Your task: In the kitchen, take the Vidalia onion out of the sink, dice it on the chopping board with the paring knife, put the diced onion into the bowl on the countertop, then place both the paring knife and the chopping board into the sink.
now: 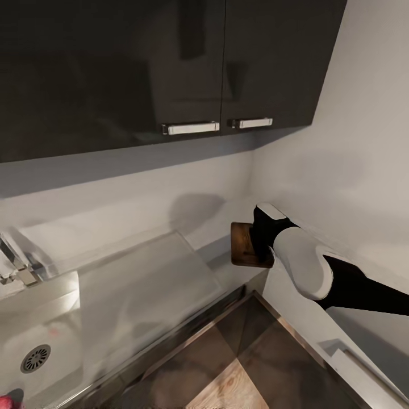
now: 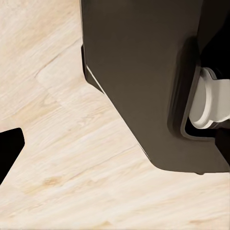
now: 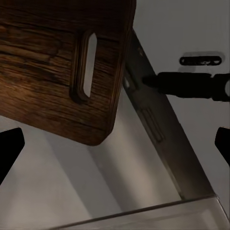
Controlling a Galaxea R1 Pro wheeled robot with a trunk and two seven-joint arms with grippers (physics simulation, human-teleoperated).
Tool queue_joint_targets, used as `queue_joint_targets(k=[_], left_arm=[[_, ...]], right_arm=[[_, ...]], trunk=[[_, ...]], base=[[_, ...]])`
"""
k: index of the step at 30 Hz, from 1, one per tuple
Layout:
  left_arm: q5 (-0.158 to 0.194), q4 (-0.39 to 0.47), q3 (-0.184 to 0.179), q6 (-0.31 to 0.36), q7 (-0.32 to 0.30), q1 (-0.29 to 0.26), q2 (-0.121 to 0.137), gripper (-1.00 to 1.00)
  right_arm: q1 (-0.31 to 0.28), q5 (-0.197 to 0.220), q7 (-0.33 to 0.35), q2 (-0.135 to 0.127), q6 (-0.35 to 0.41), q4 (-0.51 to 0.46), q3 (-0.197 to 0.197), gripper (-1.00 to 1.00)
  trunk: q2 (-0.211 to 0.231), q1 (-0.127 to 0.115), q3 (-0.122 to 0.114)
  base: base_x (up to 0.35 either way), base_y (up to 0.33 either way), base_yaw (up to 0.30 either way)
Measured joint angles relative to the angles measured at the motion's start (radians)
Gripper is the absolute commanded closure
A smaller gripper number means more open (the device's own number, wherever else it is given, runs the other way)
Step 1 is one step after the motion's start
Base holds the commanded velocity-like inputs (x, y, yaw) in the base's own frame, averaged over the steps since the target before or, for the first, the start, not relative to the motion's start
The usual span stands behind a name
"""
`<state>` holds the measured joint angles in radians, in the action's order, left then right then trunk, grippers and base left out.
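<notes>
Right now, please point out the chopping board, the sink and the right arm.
chopping board (image 3: 43, 67): right wrist view, wooden face beside slot handle.
sink (image 1: 35, 358): head view, drain hole.
right arm (image 1: 304, 262): head view, white shell.

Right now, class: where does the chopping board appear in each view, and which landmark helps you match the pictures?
Head view: the chopping board sits right of centre, at the countertop's end, partly behind the right arm.
Left wrist view: not in it.
Right wrist view: the board fills the upper left, slot handle showing.
Shared landmark: the countertop's front edge, beneath the board.
</notes>
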<state>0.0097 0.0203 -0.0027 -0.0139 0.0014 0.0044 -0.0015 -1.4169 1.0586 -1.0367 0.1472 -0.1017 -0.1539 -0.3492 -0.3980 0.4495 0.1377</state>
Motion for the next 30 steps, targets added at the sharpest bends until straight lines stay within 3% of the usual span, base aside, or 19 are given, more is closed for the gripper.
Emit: queue_joint_targets(k=[10, 30], left_arm=[[0.0, 0.0, 0.0, 0.0, 0.0, 0.0, 0.0, -1.0], [0.0, 0.0, 0.0, 0.0, 0.0, 0.0, 0.0, -1.0]], right_arm=[[0.0, 0.0, 0.0, 0.0, 0.0, 0.0, 0.001, -1.0], [0.0, -0.001, 0.0, -0.004, 0.002, 0.0, 0.003, -1.0]], trunk=[[0.0, 0.0, 0.015], [0.0, 0.0, 0.022]], base=[[0.0, 0.0, 0.068], [0.0, 0.0, 0.001]])
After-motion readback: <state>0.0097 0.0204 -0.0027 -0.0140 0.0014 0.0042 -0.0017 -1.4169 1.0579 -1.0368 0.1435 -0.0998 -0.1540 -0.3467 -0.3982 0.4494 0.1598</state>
